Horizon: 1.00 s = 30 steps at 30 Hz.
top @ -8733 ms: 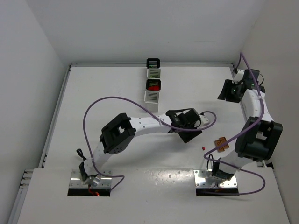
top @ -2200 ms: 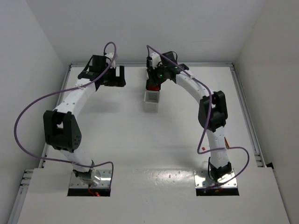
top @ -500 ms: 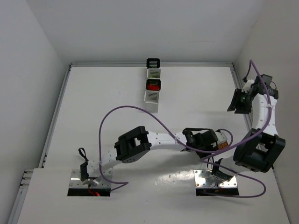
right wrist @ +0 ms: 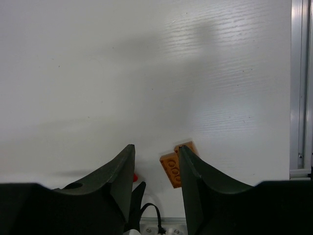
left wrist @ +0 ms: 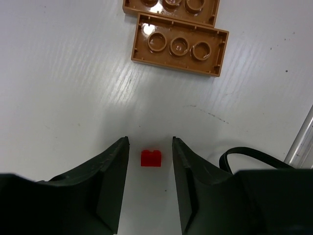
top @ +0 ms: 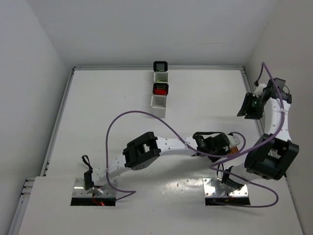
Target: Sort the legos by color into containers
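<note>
A tiny red lego (left wrist: 151, 157) lies on the white table between the open fingers of my left gripper (left wrist: 150, 141), apart from both. Two orange studded plates (left wrist: 179, 44) lie side by side just beyond it. In the top view the left gripper (top: 214, 148) reaches across to the near right, beside the orange plates (top: 234, 149). My right gripper (top: 248, 105) is open and empty, held high at the right edge. Its wrist view (right wrist: 156, 147) shows the orange plates (right wrist: 172, 169) far below. The four containers (top: 160, 88) stand in a row at the back.
The row runs black (top: 161, 66), white (top: 161, 76), black holding red pieces, white (top: 159, 101). A purple cable (top: 146, 113) loops over the table. A metal rail (right wrist: 300, 88) runs along the table's right edge. The right arm's base (top: 227, 186) is close to the left gripper.
2.2 s ago both grippers were at the back near the containers. The left arm has since swung to the near right over the red lego. In the last half second it barely shifted.
</note>
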Available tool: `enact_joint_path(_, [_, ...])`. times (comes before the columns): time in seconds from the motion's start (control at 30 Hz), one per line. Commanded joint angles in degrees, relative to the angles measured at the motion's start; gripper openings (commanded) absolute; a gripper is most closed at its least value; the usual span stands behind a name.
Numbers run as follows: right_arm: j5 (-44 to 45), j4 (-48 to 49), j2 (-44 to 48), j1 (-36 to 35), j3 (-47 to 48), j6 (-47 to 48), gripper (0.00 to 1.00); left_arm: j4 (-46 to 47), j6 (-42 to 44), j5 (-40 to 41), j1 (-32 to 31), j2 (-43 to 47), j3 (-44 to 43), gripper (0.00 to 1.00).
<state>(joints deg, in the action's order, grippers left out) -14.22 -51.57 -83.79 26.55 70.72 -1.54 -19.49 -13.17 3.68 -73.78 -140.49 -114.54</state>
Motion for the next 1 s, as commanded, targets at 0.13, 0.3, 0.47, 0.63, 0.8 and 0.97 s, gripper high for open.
enact_joint_path(0.13, [-1.5, -0.4, -0.3, 0.3, 2.5, -0.6, 0.41, -1.5, 0.5, -0.2, 0.8, -1.2, 2.6, 0.46])
enact_joint_path(0.3, [-2.0, -0.4, -0.9, 0.3, 3.0, -0.6, 0.41, -1.5, 0.5, -0.2, 0.8, 0.5, 6.0, 0.46])
enact_joint_path(0.47, [-2.0, -0.4, -0.9, 0.3, 3.0, -0.6, 0.41, -1.0, 0.5, -0.2, 1.4, 1.6, 8.5, 0.46])
enact_joint_path(0.63, [-2.0, -0.4, -0.9, 0.3, 3.0, -0.6, 0.41, -1.0, 0.5, -0.2, 1.9, 2.1, 9.8, 0.46])
enact_joint_path(0.8, [-2.6, -0.4, -0.9, 0.3, 3.0, -0.6, 0.41, -1.0, 0.5, -0.7, 1.9, 2.1, 10.3, 0.45])
enact_joint_path(0.97, [-2.6, -0.4, -0.9, 0.3, 3.0, -0.6, 0.41, -1.0, 0.5, -0.7, 1.9, 3.3, 12.1, 0.40])
